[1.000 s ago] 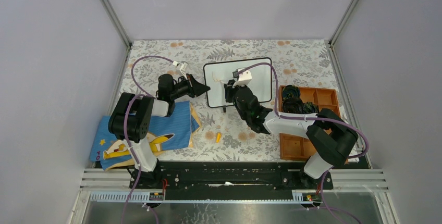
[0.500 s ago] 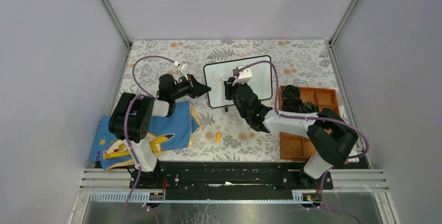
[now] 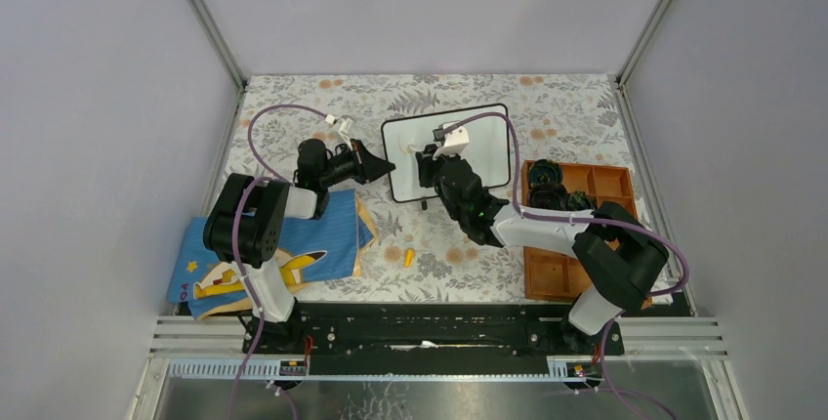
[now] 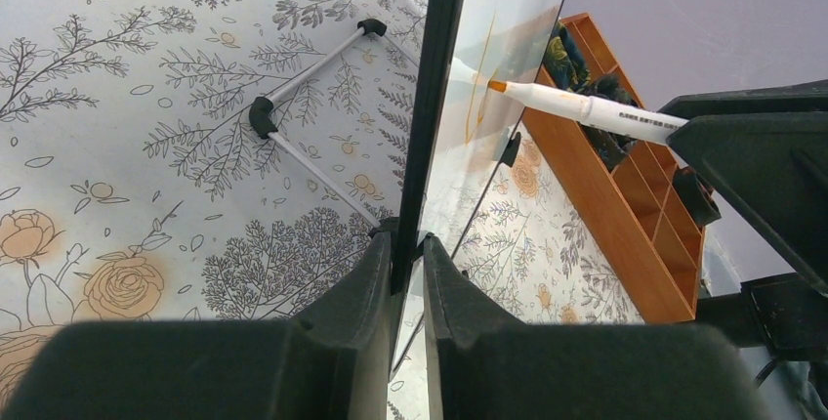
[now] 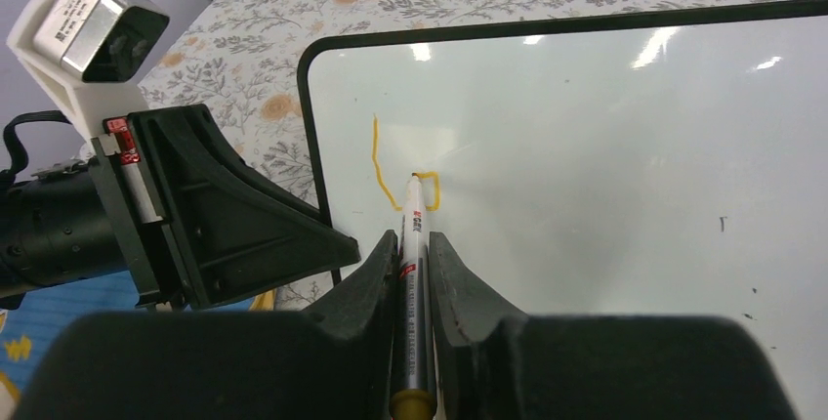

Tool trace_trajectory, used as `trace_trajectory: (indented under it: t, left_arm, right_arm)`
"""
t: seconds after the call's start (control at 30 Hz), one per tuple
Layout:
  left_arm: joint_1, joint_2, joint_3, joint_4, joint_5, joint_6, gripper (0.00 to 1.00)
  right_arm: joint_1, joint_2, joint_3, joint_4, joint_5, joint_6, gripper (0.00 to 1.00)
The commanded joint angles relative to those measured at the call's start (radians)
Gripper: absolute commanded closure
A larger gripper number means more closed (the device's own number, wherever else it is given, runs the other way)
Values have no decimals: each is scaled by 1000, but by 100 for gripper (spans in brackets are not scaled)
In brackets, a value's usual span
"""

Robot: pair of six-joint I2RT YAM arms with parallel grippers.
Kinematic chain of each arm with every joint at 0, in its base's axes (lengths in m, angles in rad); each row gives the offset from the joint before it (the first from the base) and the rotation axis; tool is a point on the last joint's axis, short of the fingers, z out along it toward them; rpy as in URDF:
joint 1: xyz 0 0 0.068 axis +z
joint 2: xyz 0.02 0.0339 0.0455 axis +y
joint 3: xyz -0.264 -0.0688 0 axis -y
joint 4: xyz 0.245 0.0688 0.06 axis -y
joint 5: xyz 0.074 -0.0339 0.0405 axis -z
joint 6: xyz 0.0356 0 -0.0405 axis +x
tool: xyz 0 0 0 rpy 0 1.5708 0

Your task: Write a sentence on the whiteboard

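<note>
The whiteboard point(image 3: 488, 137) stands tilted on small black feet at the table's middle. My left gripper point(image 3: 389, 167) is shut on its black left frame edge point(image 4: 422, 147). My right gripper point(image 5: 414, 244) is shut on a white marker point(image 5: 411, 244) with an orange tip, and the tip touches the board point(image 5: 605, 147). The sentence point(image 5: 383, 168) is only a first tall orange stroke and a small loop by the tip. In the left wrist view the marker point(image 4: 576, 107) meets the board point(image 4: 508, 10) from the right. My right gripper point(image 3: 427, 168) is in front of the board.
A brown compartment tray point(image 3: 576, 230) with dark objects stands at the right. A blue cartoon-printed cloth point(image 3: 278, 254) lies under the left arm. A small orange cap point(image 3: 409, 257) lies on the floral tabletop in front of the board.
My right gripper has shifted slightly left and up along the board with the marker. The left gripper and board have not moved.
</note>
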Motion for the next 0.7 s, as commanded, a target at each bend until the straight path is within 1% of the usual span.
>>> trace_trajectory:
  t: [0.0, 0.43, 0.67]
  left_arm:
    - [-3, -1, -4, -17, -3, 25, 94]
    - [-3, -1, -3, -20, -5, 27, 95]
    - [-3, -5, -5, -22, -6, 29, 96]
  right_arm:
    - [-11, 14, 43, 11, -24, 10, 100]
    - [-11, -22, 6, -22, -18, 23, 100]
    - [-10, -107, -20, -13, -15, 43, 100]
